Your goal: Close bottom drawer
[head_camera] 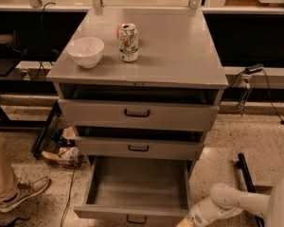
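Beside the pulled-out grey metal bottom drawer (137, 186), the white arm's gripper (186, 221), clench untellable, is hovering low, needing a square front-panel push

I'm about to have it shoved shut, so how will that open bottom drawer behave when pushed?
The bottom drawer looks empty, so it probably slides easily. Its metal front seems stiff. The gripper sits low by its right front corner; an off-centre push might skew it.

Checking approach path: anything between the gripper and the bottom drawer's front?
Nothing shows there in the camera view. The gripper sits at the frame's bottom edge, right beside the front right corner of the open bottom drawer.
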{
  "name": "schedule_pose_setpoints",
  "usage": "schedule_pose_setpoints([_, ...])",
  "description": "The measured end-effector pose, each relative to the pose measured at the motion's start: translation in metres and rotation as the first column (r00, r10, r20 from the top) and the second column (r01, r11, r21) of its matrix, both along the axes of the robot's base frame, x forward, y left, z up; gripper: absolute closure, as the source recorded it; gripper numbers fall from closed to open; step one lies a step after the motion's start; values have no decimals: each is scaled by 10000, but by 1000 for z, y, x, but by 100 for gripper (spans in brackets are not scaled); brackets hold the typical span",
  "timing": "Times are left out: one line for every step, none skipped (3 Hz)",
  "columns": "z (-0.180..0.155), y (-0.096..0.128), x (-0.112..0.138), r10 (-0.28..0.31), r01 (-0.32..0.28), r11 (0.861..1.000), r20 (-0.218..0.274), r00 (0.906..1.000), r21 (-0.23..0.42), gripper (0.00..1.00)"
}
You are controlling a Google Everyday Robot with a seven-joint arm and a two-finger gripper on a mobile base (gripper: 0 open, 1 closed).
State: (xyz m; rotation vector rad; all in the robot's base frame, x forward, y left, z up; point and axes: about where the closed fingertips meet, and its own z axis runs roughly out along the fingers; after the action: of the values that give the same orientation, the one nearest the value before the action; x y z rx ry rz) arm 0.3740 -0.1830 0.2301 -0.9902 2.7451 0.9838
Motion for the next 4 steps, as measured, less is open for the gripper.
schedule_pose_setpoints([-42, -7, 20, -471, 469, 9982, -49, 9989, -371, 100])
schedule_pose_setpoints([-56, -8, 25, -622, 615, 9962, -94, 9980, -621, 100])
schedule_pose_setpoints([-56, -8, 25, -622, 615, 9962, -94, 9980, -621, 100])
schedule_pose_setpoints([-56, 0, 30, -718, 746, 9949, 418, 9965, -677, 100])
